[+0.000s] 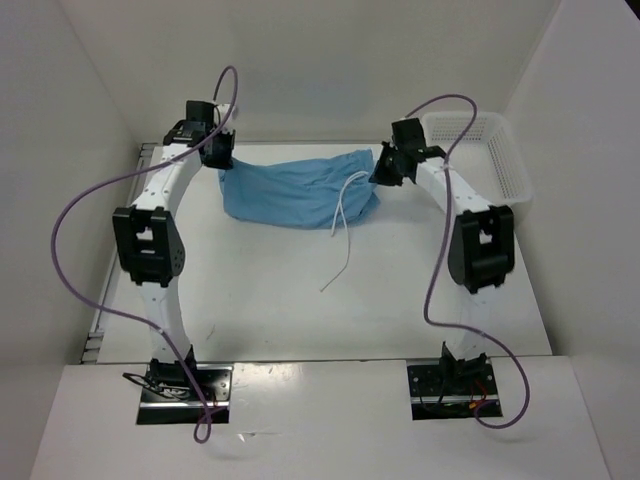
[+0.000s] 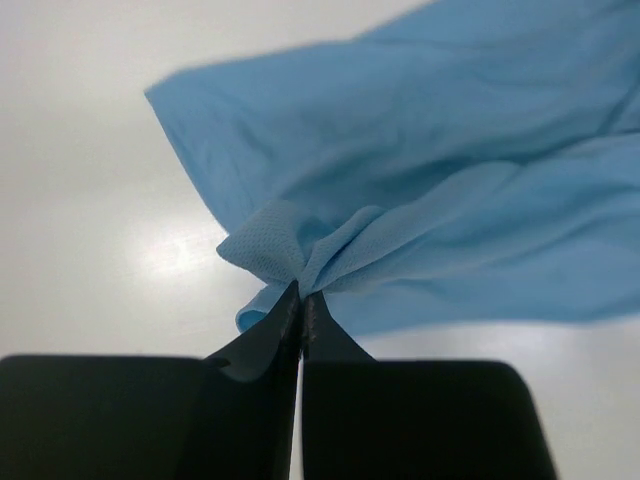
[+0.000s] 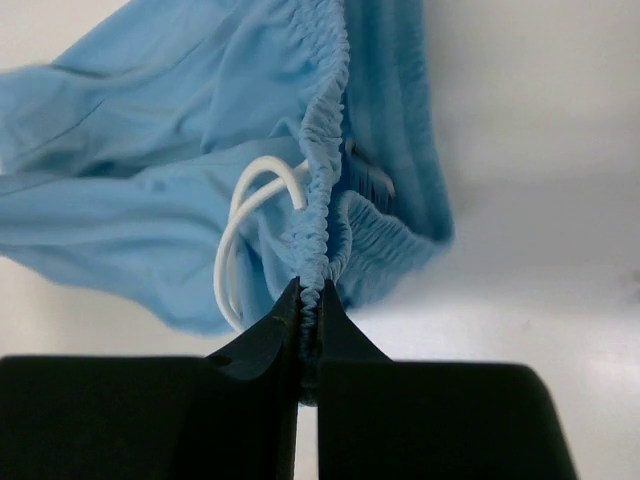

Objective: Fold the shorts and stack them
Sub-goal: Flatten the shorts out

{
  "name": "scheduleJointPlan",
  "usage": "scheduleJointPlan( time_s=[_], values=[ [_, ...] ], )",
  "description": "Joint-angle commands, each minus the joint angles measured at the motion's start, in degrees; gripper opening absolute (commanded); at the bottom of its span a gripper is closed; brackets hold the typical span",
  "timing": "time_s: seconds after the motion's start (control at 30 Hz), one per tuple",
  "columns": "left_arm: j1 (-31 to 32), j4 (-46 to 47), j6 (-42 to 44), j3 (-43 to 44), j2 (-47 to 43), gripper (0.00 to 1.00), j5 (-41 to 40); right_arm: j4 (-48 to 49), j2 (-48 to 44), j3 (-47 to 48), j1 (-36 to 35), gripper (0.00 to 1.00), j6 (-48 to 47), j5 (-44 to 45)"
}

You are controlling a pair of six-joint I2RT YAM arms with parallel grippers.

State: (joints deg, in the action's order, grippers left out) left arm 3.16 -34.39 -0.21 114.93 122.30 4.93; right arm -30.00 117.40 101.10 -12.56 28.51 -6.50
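Observation:
The light sky-blue shorts (image 1: 295, 195) hang stretched between my two grippers near the back of the table. My left gripper (image 1: 219, 157) is shut on a bunched corner of the leg hem, shown in the left wrist view (image 2: 300, 292). My right gripper (image 1: 383, 170) is shut on the gathered elastic waistband (image 3: 322, 200), pinched at the fingertips (image 3: 310, 296). The white drawstring cord (image 1: 340, 230) dangles from the waist end down onto the table. It loops beside the waistband in the right wrist view (image 3: 235, 240).
A white plastic mesh basket (image 1: 480, 150) stands at the back right, just behind the right arm. White walls close in the table on the left, back and right. Purple cables arc off both arms.

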Motion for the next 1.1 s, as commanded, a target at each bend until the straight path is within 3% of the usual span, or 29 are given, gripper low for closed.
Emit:
scheduleJointPlan(
  time_s=[0.0,0.07,0.2,0.37,0.5,0.73,0.9,0.93,1.0,1.03,1.07],
  values=[
    [-0.26,-2.60,0.21,-6.79,-15.66,0.00,5.00,0.82,-19.90,-11.21,-1.24,0.00,-1.44,2.20],
    [-0.26,-7.43,0.21,-8.84,-22.35,0.00,6.31,-0.92,-28.32,-17.22,-2.81,0.00,-1.96,3.51],
    [-0.26,-16.04,0.21,-9.39,-31.66,0.00,8.95,-6.82,-36.36,-20.68,-7.03,0.00,-2.50,1.32],
    [-0.26,-19.23,0.21,-5.51,-32.92,0.00,14.31,-8.15,-41.81,-24.01,-8.19,0.00,-1.71,-2.64],
    [-0.26,-14.75,0.21,-5.51,-22.94,0.00,12.84,-5.69,-39.63,-25.16,-5.04,0.00,-2.85,-4.02],
    [-0.26,-14.21,0.21,10.46,2.90,0.03,8.78,1.25,-21.89,-20.78,-1.16,0.00,-3.90,-6.85],
    [-0.26,-17.37,0.21,28.45,16.11,0.16,5.80,0.73,-9.23,-12.17,0.25,0.05,-3.38,-9.49],
    [-0.26,-18.16,0.21,30.68,19.09,0.33,4.49,0.21,-7.56,-8.93,0.95,0.22,-2.85,-10.10],
    [-0.26,-19.56,0.21,32.80,19.91,0.54,3.95,0.82,-4.47,-6.80,2.09,0.32,-0.83,-11.07],
    [-0.26,-19.57,0.21,31.94,19.30,0.61,3.95,1.60,-4.47,-5.40,3.23,0.49,-0.04,-11.77],
    [-0.95,-20.10,0.21,30.80,18.42,0.68,4.91,2.39,-4.47,-5.39,3.24,0.53,0.66,-11.78]
  ],
)
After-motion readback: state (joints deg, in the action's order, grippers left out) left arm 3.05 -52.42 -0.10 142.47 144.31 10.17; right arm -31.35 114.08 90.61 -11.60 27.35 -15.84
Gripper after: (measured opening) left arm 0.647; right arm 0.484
